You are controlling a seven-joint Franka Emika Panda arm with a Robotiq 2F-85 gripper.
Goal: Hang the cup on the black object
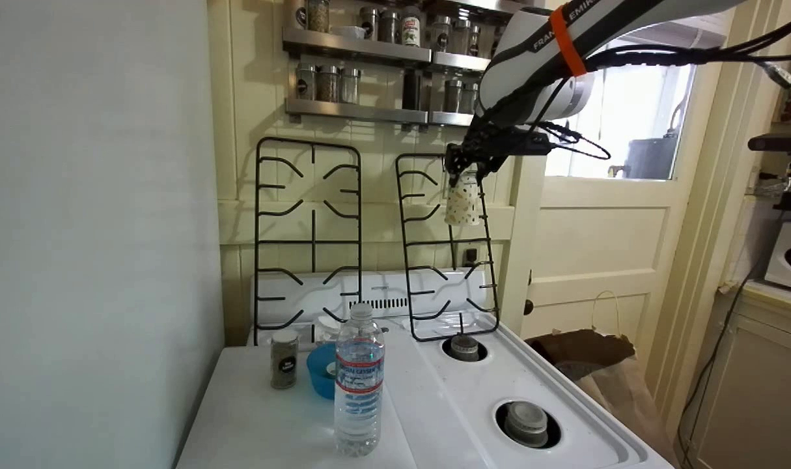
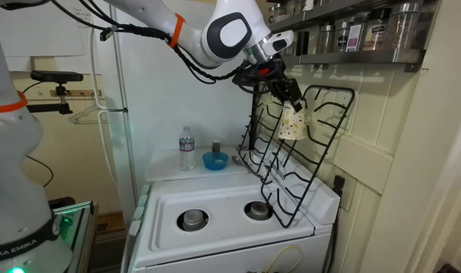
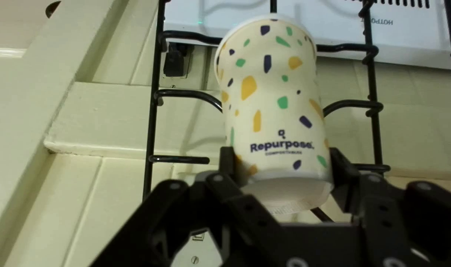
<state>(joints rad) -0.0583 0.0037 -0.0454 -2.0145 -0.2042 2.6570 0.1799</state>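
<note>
Wrist view: the gripper (image 3: 283, 163) is clamped on the upside-down cup (image 3: 273, 96), its jaws against both sides near the base. Just beyond is the black grate (image 3: 151, 122); I cannot tell whether the two touch. In both exterior views it tilts back, lower end on the white stove (image 1: 434, 397). In an exterior view, a water bottle (image 1: 359, 417) stands nearest, then a blue bowl (image 1: 319, 378), the twin grate (image 1: 314, 241) behind them.

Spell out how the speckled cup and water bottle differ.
The cup is opaque cream with coloured flecks; the bottle is clear with a red-banded label. The cup hangs mouth-down in the gripper; the bottle stands upright on a white surface. The bottle is taller than the cup. Both carry printed lettering.
</note>
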